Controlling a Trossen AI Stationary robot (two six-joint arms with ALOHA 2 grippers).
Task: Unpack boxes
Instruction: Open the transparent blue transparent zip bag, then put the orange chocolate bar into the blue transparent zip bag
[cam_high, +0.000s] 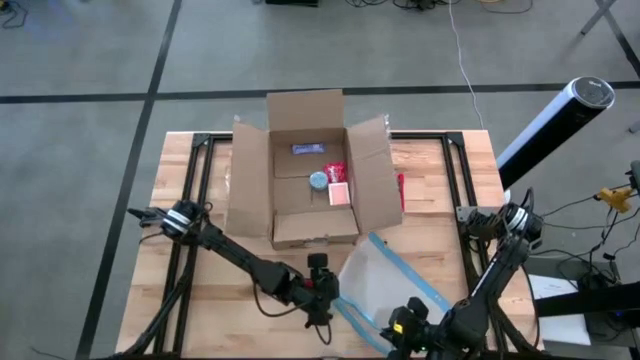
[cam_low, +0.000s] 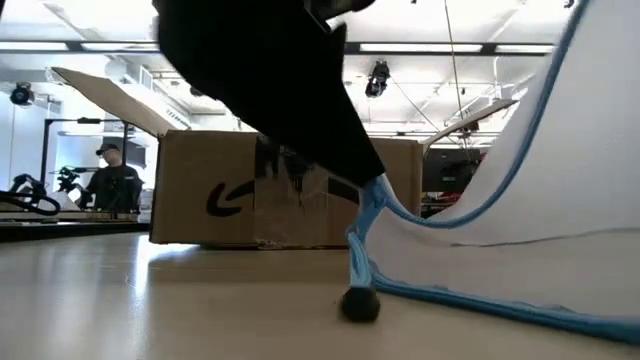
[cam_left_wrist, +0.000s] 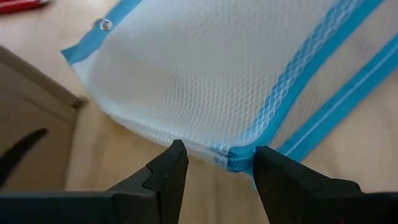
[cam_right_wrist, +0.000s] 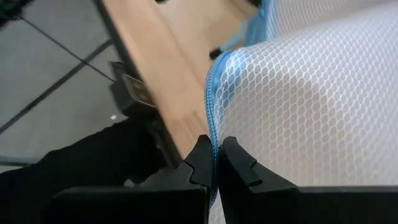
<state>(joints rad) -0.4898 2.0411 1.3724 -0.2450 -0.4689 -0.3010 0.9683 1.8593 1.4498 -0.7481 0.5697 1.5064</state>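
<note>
The right gripper (cam_right_wrist: 216, 163) has its jaws pinched together on the blue zipper edge of the mesh pouch (cam_right_wrist: 311, 106), the two dark fingers nearly meeting over the seam at the bottom centre of the right wrist view. The left gripper (cam_left_wrist: 214, 163) has its jaws spread apart, a corner of the pouch's blue trim sitting between the fingertips (cam_left_wrist: 174, 158) without either clearly pressing on it.

In the high view the left arm runs from the left edge of the table (cam_high: 180, 290) diagonally down to the bottom centre of the frame, its gripper (cam_high: 320, 312) at the pouch's lower left corner. The right arm bends in from the right edge, low and folded, with its gripper (cam_high: 400, 328) at the bottom of the frame under the pouch (cam_high: 385, 280).

The box (cam_high: 310, 180) sits open above them at the frame's centre, flaps spread, with small red and blue items inside.
</note>
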